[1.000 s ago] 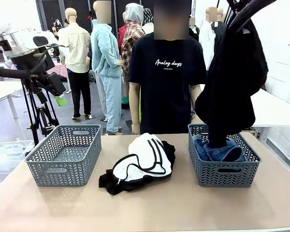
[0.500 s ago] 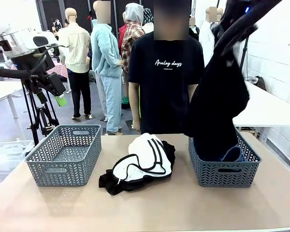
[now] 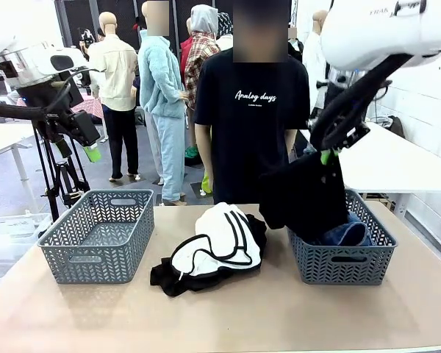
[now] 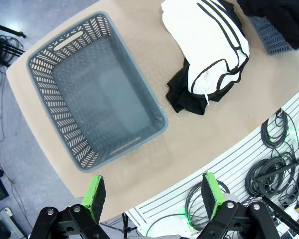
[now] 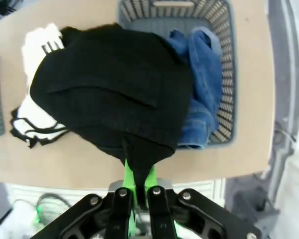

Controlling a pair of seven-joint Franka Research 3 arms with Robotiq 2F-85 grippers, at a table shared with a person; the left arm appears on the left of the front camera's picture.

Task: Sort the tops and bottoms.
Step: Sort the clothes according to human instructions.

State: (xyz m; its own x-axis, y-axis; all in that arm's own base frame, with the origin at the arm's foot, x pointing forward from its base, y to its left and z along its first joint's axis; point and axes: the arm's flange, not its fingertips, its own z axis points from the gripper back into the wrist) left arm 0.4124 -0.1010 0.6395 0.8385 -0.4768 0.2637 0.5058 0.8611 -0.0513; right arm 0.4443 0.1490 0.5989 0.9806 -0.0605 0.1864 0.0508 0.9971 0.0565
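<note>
We see the right gripper (image 5: 137, 186) clamped tight on a fold of the black garment (image 5: 109, 94), with its green pads pinching the cloth. In the front view the garment hangs bunched below the gripper, above the left part of the right basket (image 3: 342, 263). Its lower edge hangs over the basket's left rim. We can't tell if it touches the jeans (image 3: 347, 234), which lie inside that basket toward its right side.

The left gripper (image 4: 153, 191) is spread wide and holds nothing. It is up high, off the table's left end, and looks down on the left basket (image 4: 50, 107), which has nothing in it.

A white top (image 3: 222, 237) with black stripes lies in a heap on the table (image 3: 228, 316), between the two baskets. Black cloth (image 3: 169, 278) sticks out from under it on the near left side.

A person (image 3: 253, 110) in a black tee stands at the far edge, behind the heap.
</note>
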